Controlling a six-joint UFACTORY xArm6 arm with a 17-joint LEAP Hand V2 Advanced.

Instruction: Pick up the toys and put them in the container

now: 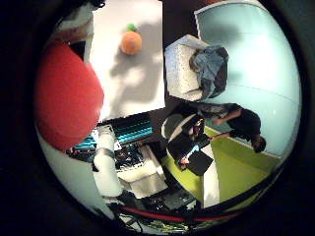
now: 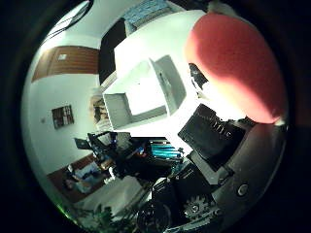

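red toy point(image 2: 235, 63) held in robot hand point(image 2: 214, 141) | white container point(image 2: 146, 92) on table point(image 1: 133, 78)

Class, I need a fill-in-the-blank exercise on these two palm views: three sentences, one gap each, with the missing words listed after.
1. The big toy close against the palm is ____ in colour.
2. The orange toy with a green top lies on the white ____.
3. The white container on the table holds ____ toys.

Missing words: red; table; no

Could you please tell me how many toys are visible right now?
2: a red toy close against the hand's palm, and an orange toy on the white table. Others may be hidden.
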